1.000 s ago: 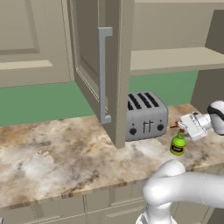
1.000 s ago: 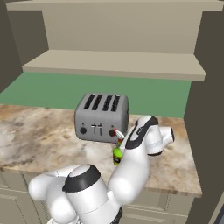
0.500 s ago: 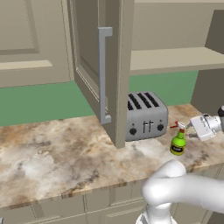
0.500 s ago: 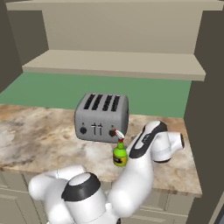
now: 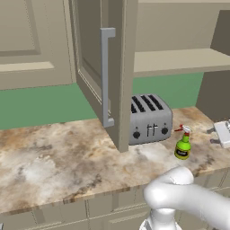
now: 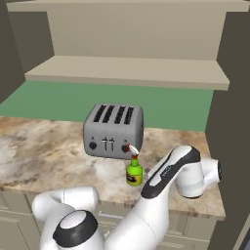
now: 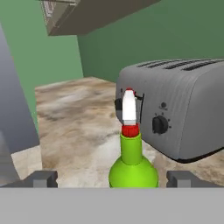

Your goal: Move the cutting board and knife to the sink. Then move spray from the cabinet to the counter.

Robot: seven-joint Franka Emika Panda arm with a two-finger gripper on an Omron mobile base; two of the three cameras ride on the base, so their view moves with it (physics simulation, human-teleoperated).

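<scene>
The spray (image 5: 183,146), a small green bottle with a white trigger head and red nozzle, stands upright on the counter (image 5: 58,157) just right of the toaster. My gripper (image 5: 215,135) is to its right, open and apart from it. In the hand view the spray (image 7: 131,162) rises between the spread finger tips of the gripper (image 7: 113,179), which do not touch it. From the right base view the spray (image 6: 135,171) stands in front of the toaster. The cabinet (image 5: 175,60) above is open. The cutting board, knife and sink are out of view.
A grey four-slot toaster (image 5: 148,119) sits at the back of the counter, close to the bottle. The open cabinet door (image 5: 105,76) with its long bar handle juts out over the counter left of the toaster. A dark wall (image 6: 234,122) bounds the counter on the right.
My gripper has drawn back to the right, away from the spray, which stays standing on the counter. The jaws have stayed wide.
</scene>
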